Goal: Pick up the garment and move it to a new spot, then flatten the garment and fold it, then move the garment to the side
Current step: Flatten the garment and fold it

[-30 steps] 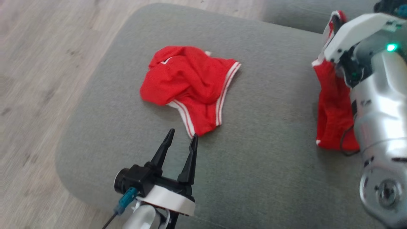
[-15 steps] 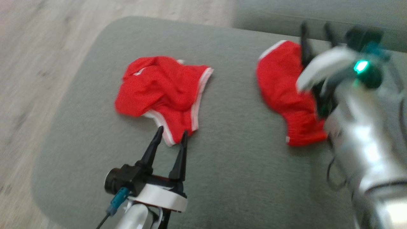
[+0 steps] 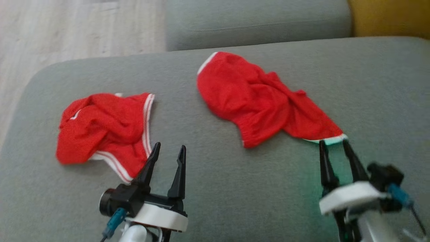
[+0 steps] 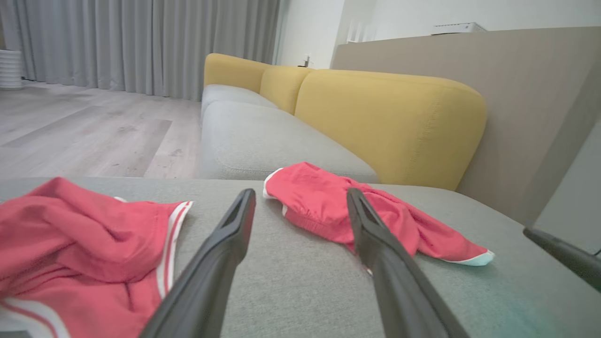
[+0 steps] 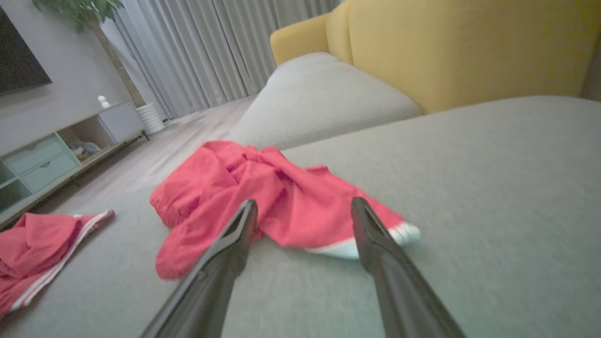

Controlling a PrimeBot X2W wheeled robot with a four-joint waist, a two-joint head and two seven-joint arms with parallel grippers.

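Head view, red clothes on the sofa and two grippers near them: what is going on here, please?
A two-armed robot is working with red clothes on a grey sofa seat. The right gripper is open, its tips close to the near corner of the garment, which lies crumpled on the seat. The left gripper is open too, close by the other garment. Nothing is flattened or folded yet.

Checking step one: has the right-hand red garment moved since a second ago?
Yes: the right-hand garment dropped from hanging onto the cushion, right of the striped garment.
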